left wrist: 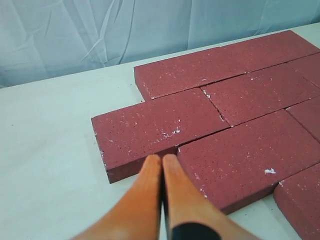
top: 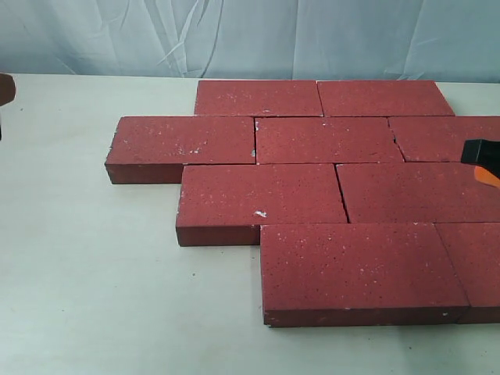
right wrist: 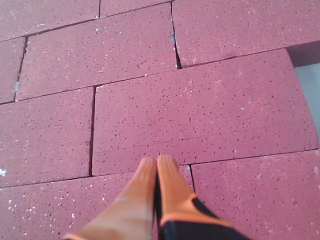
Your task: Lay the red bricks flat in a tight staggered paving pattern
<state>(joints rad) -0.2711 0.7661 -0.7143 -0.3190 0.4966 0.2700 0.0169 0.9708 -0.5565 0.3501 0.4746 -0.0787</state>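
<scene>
Several dark red speckled bricks (top: 328, 141) lie flat on the pale table (top: 86, 266) in staggered rows, edges close together. The leftmost brick (top: 183, 141) juts out from the second row; the nearest one (top: 355, 266) sits at the front. My left gripper (left wrist: 161, 159) is shut and empty, its orange fingers pointing at the notch where two bricks (left wrist: 160, 125) meet. My right gripper (right wrist: 157, 161) is shut and empty too, hovering over the paved bricks (right wrist: 200, 110). In the exterior view only a bit of the right gripper (top: 480, 160) shows at the right edge.
A wrinkled pale blue cloth (top: 234, 35) hangs behind the table. Bare table surface lies left of and in front of the bricks. A dark object (top: 6, 90) pokes in at the left edge of the exterior view.
</scene>
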